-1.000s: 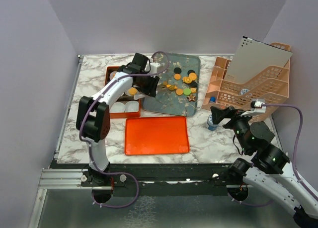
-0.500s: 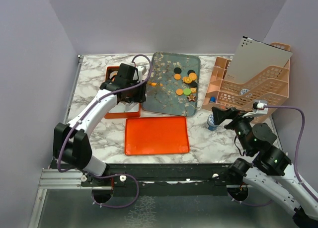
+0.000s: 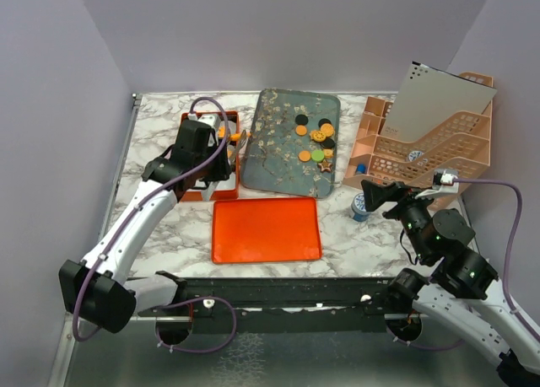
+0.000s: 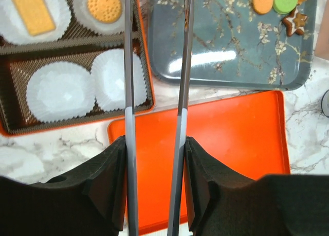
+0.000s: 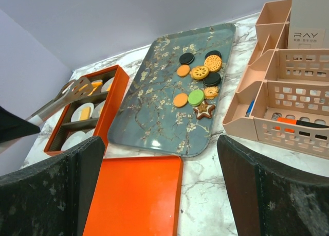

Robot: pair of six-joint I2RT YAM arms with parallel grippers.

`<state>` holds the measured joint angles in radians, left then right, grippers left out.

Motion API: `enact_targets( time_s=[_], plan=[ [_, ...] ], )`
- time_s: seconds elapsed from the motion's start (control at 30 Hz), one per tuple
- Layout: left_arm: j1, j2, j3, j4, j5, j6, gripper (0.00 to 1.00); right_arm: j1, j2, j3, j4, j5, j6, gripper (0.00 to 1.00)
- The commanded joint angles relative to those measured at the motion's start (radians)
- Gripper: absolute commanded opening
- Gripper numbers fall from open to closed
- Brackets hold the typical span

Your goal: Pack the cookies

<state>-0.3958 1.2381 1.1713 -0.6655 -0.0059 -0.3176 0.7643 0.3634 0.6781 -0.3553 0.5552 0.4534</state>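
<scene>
Two arms sit at the near edge of a marbled white worktop (image 3: 354, 244), closed in by plain lilac walls (image 3: 253, 33). We see a blue flowered tray (image 3: 270, 151) mid-back and an orange box (image 3: 196, 193) just left of it. A flat orange lid (image 3: 266, 228) lies in front of both. A peach organizer (image 3: 422, 142) stands far right with a white card (image 3: 439, 100) upright in it. A small blue and white container (image 3: 360, 206) is by its near corner.

Most cookies (image 3: 314, 142) are bunched at the tray's right end: orange, black, one green, one brown star. Two more lie in paper liners (image 4: 60, 91) in the box, a yellow rectangular one (image 4: 33, 11) and a round one (image 4: 104, 4). The two liners nearest the lid are bare.

The left end effector (image 4: 155, 148) is over the box's near right corner, partly closed and pinching a pair of metal tongs (image 4: 128, 66). The tong arms stand apart and the tips reach over the box. The tips carry an orange cookie.

The right end effector (image 3: 375, 193) hangs above the worktop near the small container. Its jaws are spread fully wide, holding and touching nothing.
</scene>
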Motion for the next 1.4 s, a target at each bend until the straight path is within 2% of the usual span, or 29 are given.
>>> enact_targets(
  time_s=[0.0, 0.5, 0.9, 1.37],
  plan=[
    [0.0, -0.093, -0.058, -0.065, -0.068, -0.081, 0.0, 0.001, -0.004, 0.028, -0.034, -0.005, -0.001, 1.0],
    [0.002, -0.19, -0.108, -0.276, -0.105, -0.129, 0.0, 0.001, 0.043, 0.036, 0.001, 0.017, -0.026, 1.0],
    [0.002, -0.169, -0.155, -0.284, -0.08, -0.143, 0.0, 0.001, 0.077, 0.015, 0.049, 0.005, -0.028, 1.0],
    [0.002, -0.119, -0.203, -0.212, -0.044, -0.126, 0.0, 0.001, 0.111, 0.007, 0.078, -0.008, -0.03, 1.0]
  ],
)
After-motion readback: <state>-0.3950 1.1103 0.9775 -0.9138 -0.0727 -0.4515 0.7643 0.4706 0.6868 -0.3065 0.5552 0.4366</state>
